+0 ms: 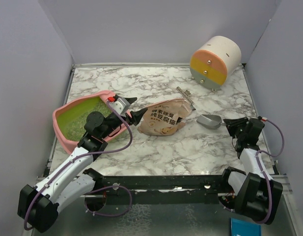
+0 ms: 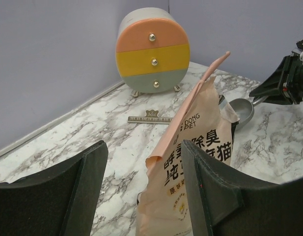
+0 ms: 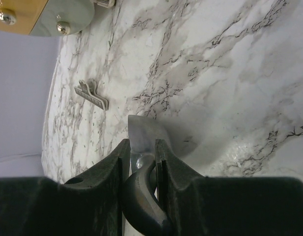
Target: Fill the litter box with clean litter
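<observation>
Nearest us, the right gripper [image 3: 141, 147] is clamped on the handle of the scoop [image 1: 210, 121], whose bowl rests on the table and points left toward the pouch [image 1: 163, 120]. The left gripper [image 1: 137, 108] stands with its jaws wide apart and holds nothing. It is just past the right rim of the box [image 1: 60, 130], and the pouch's left end sits low between its fingers [image 2: 82, 187]. The clean litter we need is in that pouch. The pouch stands upright in mid-table, between box and scoop, its top edge running left to right. Its print reads upright in the left wrist view, so we judge the mouth to be at the top, above the print. The left arm is much the nearer arm to the pouch. The box lies behind the left wrist, at the table's left edge. The pale specks on its green floor are too small to name. Farthest back stand the drawers [image 1: 215, 61].
</observation>
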